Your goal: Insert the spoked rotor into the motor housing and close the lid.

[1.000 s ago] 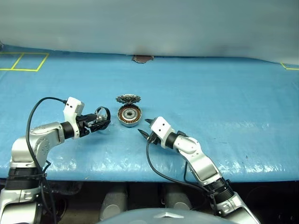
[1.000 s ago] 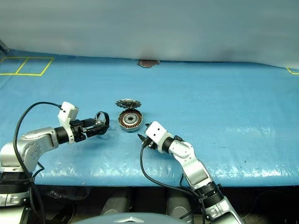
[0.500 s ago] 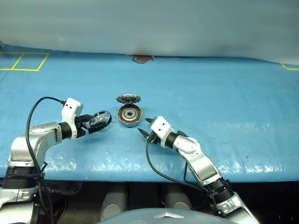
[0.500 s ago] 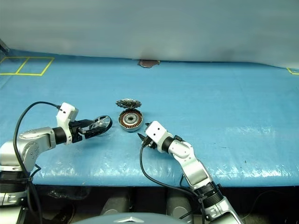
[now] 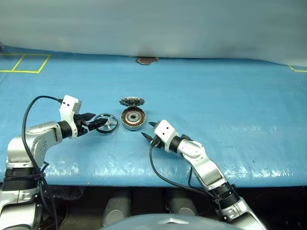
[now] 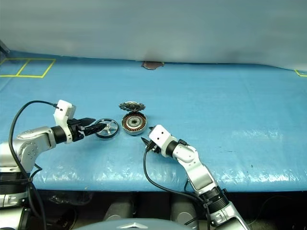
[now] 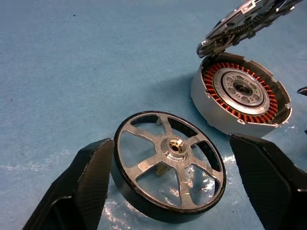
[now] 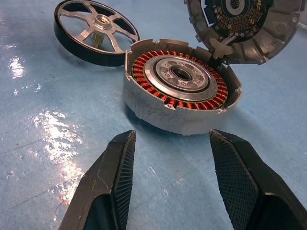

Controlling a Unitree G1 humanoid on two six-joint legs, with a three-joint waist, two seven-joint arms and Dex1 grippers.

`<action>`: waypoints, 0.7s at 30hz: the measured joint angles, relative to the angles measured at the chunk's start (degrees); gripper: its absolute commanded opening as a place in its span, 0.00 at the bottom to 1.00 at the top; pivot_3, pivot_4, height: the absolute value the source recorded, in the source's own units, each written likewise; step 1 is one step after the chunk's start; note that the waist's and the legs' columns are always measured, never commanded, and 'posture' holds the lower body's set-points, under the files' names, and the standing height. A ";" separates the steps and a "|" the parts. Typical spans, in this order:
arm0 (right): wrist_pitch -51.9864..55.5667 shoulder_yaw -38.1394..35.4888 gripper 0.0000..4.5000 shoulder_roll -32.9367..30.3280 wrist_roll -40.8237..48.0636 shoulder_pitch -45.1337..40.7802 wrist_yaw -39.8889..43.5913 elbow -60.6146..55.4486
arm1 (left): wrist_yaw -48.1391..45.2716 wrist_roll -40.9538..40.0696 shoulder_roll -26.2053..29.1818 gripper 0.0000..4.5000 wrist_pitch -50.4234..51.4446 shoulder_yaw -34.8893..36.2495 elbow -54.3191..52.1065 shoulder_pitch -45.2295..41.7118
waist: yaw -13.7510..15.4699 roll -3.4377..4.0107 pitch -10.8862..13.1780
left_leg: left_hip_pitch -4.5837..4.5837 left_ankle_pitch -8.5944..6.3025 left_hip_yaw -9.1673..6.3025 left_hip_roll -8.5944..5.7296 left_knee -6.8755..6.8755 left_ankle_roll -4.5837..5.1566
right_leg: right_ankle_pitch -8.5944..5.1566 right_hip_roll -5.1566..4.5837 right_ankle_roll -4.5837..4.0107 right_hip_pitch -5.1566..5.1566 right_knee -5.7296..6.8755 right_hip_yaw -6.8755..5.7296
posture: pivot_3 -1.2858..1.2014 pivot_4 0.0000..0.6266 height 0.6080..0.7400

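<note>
A wrinkled, glossy blue plastic sheet point(image 5: 230, 96) is covering the bench point(image 5: 201, 182), with yellow tape lines point(image 5: 24, 64) marking its far left corner and a small brown patch point(image 5: 146, 60) sitting at the far edge.

The motor housing point(image 5: 132, 118), a short round silver cylinder ringed with copper-coloured windings around a dark centre, is sitting just ahead of the right pincer point(image 8: 170, 182) and slightly to its left. That pincer's textured black fingers point(image 8: 117, 177) are standing moderately apart, holding nothing, pointing at the housing's near wall with bare sheet between.

The lid point(image 5: 132, 101), a dark-grey disc with a scalloped edge, is standing tilted up at the housing's far rim, touching it there, its patterned inner face turned toward the right pincer.

The spoked rotor point(image 7: 168, 167), a flat silver wheel with a dark outer band, six spokes and a small brassy hub, is lying on the sheet between the fingers of the left pincer point(image 7: 180, 187), which are spread wider than the wheel; one finger point(image 7: 93, 172) is right at its rim, the other standing clear. The rotor is lying just beside the housing, apart from it.
</note>
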 measured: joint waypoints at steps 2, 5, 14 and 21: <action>-0.02 0.00 0.57 0.01 -0.02 0.00 -0.02 0.06 | -0.01 0.11 -0.01 0.50 0.00 -0.35 0.02 -0.31 | -0.03 0.00 0.00 | 0.00 0.00 -0.01 0.00 0.00 0.00 | 0.00 0.01 0.00 0.00 0.00 0.00 | 0.52 0.24 1.00; -0.05 0.00 0.57 0.13 -0.17 -0.02 -0.05 0.30 | -0.42 0.18 0.02 0.36 -0.04 -1.32 0.02 -0.92 | -0.01 0.00 0.00 | 0.00 0.00 0.00 0.00 0.00 0.00 | 0.00 0.01 0.00 0.00 0.00 0.00 | 0.52 0.24 1.00; -0.61 -0.04 0.57 0.68 -0.93 -0.02 -0.23 0.41 | 0.15 5.27 0.47 0.40 -2.01 -6.24 0.03 -1.87 | 0.00 0.00 0.00 | 0.00 0.00 0.00 0.00 0.00 0.00 | 0.00 0.02 0.00 0.00 0.00 0.01 | 0.52 0.24 1.00; -0.66 -0.04 0.57 0.82 -1.26 -0.01 -0.27 0.65 | 1.36 9.07 0.46 0.77 -2.86 -8.65 1.15 -2.31 | 0.00 0.00 0.00 | -0.01 0.00 -0.01 0.01 0.00 0.00 | 0.01 0.03 0.01 0.00 0.00 0.01 | 0.52 0.24 1.00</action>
